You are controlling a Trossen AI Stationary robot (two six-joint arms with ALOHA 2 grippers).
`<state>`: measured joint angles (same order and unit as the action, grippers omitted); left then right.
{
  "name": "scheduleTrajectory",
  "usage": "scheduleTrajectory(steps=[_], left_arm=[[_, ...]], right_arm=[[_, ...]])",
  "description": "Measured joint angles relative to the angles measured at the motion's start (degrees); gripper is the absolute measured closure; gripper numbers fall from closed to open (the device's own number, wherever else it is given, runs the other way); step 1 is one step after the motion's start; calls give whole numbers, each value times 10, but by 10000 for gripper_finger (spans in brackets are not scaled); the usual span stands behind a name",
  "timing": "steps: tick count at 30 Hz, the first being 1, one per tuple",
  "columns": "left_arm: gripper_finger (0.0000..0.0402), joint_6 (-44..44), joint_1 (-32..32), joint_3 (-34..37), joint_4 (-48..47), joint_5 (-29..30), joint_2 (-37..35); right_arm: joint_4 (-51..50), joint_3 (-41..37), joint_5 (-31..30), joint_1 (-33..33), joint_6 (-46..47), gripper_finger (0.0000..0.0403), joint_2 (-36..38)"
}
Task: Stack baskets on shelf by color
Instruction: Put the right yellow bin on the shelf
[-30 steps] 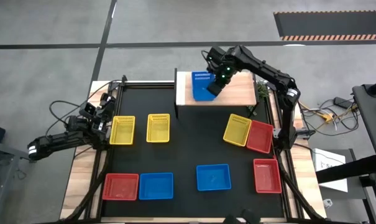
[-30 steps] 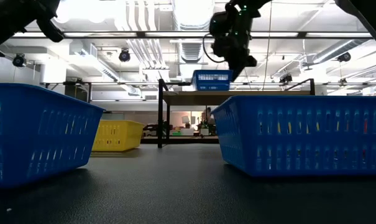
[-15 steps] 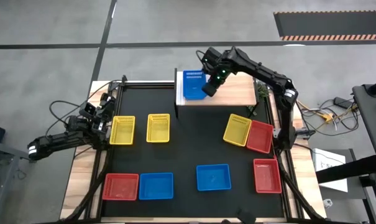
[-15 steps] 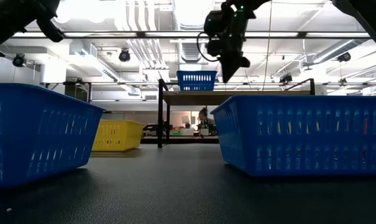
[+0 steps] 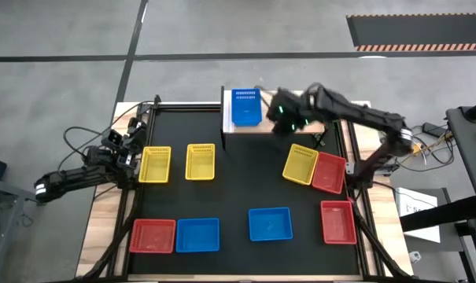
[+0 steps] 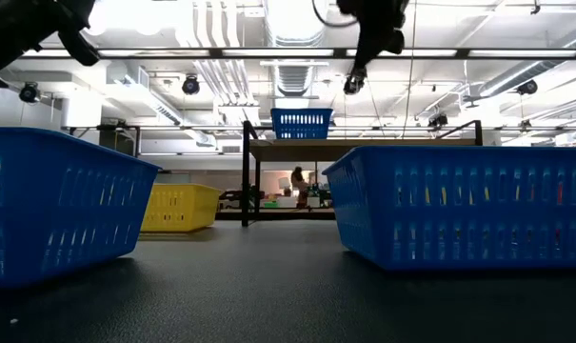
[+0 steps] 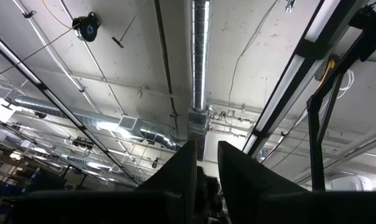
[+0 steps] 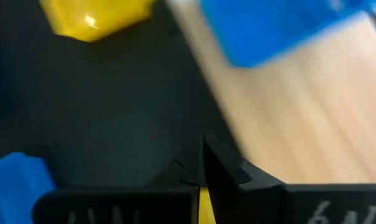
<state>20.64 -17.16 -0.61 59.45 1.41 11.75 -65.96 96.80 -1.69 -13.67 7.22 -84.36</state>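
Note:
One blue basket [image 5: 245, 108] [image 6: 301, 124] rests with its bottom on the left end of the light wood shelf [image 5: 263, 126] [image 8: 299, 124], at the far side of the black mat. My right gripper [image 5: 288, 123] [image 6: 350, 85] [image 8: 206, 163] hangs shut and empty above the shelf's middle, right of that basket and clear of it. My left gripper [image 5: 134, 130] [image 7: 206, 168] waits at the table's left edge, pointing up, with a narrow gap between its fingers and nothing in it.
On the mat [image 5: 238, 196] lie two yellow baskets [image 5: 155, 163] [image 5: 201, 161], a third yellow one [image 5: 300, 163] against a red one [image 5: 329, 171], another red [image 5: 337, 222], two blue [image 5: 270, 223] [image 5: 197, 235] and a red [image 5: 153, 236]. The shelf's right part is bare.
My right gripper slid the blue basket along the shelf toward its left end and squared it up. It then drew away toward the table's right and near side and rose a little. The basket stays on the shelf.

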Motion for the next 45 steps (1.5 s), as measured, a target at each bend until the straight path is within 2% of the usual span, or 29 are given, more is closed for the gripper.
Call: scheduleTrajectory(steps=[4,10,13,16,21,25,31,36,41,45], left_arm=[[352,0,0,0,0,0,11],[352,0,0,-1,1,0,21],[352,0,0,0,0,0,28],[352,1,0,0,1,0,36],[352,26,0,1,-6,-11,57],[352,64,0,1,-10,-41,88],[352,91,0,0,-2,-42,134],[352,90,1,-1,23,-41,162],[352,90,1,-1,38,-40,171],[352,90,1,-1,43,-40,171]], right_arm=[[157,-146,-7,91,22,394,73],[400,-348,-87,208,23,394,141],[490,-420,-104,245,15,394,147],[526,-459,-104,263,27,394,143],[524,-486,-99,274,61,393,142],[489,-486,-67,281,66,376,145],[325,-456,-80,282,123,316,139],[203,-451,-93,282,126,265,125],[180,-463,-96,282,113,236,121],[182,-479,-128,279,113,232,121]])
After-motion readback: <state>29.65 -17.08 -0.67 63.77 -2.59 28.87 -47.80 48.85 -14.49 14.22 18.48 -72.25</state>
